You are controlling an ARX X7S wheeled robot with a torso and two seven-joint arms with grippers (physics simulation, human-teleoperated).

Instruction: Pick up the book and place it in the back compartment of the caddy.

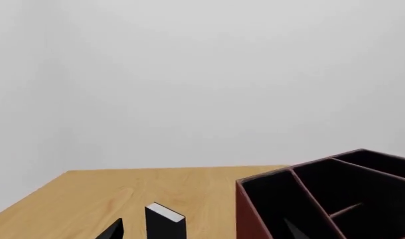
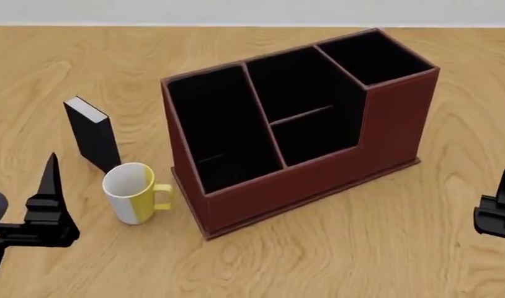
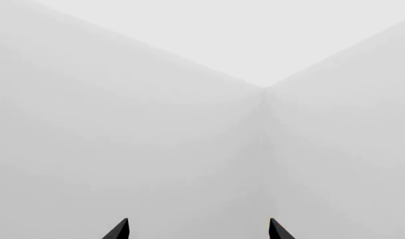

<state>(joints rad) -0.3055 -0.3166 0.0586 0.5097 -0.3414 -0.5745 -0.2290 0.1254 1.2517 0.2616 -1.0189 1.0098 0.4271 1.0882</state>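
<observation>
The book (image 2: 91, 133) is a thin black hardcover with white page edges, standing upright on the table left of the caddy (image 2: 319, 180). The left wrist view shows the book (image 1: 164, 224) ahead, with the caddy (image 1: 252, 214) to one side. The caddy is maroon with a black inside; its front compartment (image 2: 314, 138) lies between the thin cross-divider and the low near wall. My left gripper (image 2: 46, 208) hovers open, near the table's front left, short of the book and holding nothing. My right gripper (image 2: 499, 214) is at the right edge, open and holding nothing, its view showing only bare wall.
A white-and-yellow mug (image 2: 135, 192) stands just in front of the book, between it and my left gripper, close to the caddy's left corner. The wooden table (image 2: 385, 248) stretches bare in front of and right of the caddy.
</observation>
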